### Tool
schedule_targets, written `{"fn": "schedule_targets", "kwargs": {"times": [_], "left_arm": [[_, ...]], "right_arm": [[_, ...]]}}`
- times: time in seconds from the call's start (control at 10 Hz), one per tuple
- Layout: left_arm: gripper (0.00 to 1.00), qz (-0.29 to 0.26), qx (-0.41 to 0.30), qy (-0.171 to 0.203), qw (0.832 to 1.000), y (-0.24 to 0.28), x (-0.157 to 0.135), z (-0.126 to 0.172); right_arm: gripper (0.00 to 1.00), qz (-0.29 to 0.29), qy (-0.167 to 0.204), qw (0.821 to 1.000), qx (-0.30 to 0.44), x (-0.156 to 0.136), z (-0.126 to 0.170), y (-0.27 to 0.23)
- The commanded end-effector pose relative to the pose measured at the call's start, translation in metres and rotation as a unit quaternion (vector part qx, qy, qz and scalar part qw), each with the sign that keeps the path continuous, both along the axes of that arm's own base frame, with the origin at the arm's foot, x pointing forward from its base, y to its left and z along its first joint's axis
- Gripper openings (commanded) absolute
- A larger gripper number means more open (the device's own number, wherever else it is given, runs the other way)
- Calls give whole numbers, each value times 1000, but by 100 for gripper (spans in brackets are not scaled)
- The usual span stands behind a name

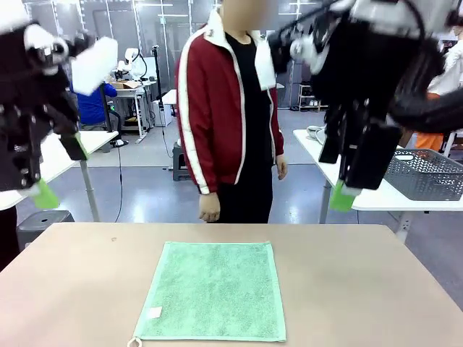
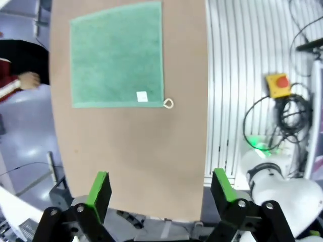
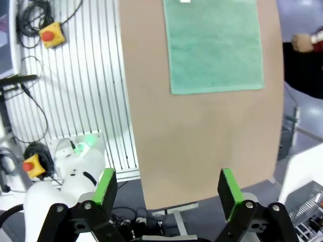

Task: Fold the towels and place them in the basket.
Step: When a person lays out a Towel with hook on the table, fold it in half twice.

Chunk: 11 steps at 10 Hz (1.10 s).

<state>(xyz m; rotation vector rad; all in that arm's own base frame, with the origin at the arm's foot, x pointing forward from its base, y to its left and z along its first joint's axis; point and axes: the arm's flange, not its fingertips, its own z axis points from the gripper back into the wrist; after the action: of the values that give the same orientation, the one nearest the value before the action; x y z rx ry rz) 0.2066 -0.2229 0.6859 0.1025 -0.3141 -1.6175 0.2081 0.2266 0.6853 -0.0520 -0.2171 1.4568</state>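
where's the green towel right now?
In the front view the green towel lies spread flat on the table, centred nearer the far edge, its corner loop at the near left. The person stands across from it.

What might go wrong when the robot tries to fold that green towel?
1. The mint green towel lies flat on the table, so the open left end effector and right end effector might scrape the tabletop or miss its thin edge.
2. If they grab uneven corners, the fold may come out crooked.
3. The person's hand hangs near the table's far edge and might get bumped.
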Motion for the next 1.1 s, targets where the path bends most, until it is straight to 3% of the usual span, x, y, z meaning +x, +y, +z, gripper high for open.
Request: {"fn": "schedule_targets", "kwargs": {"times": [0.0, 0.2, 0.8, 1.0], "left_arm": [[100, -5, 16, -21, 1000, 4, 1, -7], [100, -2, 10, 0, 1000, 1, 0, -7], [100, -2, 14, 0, 1000, 2, 1, -9], [100, 29, 12, 12, 999, -1, 14, -66]], "right_arm": [[100, 21, 2, 1000, -2, 3, -7, -1], [100, 5, 6, 1000, -6, 2, -7, 1], [100, 9, 6, 1000, -6, 3, -8, 1], [100, 9, 20, 1000, -3, 26, -53, 2]]}}
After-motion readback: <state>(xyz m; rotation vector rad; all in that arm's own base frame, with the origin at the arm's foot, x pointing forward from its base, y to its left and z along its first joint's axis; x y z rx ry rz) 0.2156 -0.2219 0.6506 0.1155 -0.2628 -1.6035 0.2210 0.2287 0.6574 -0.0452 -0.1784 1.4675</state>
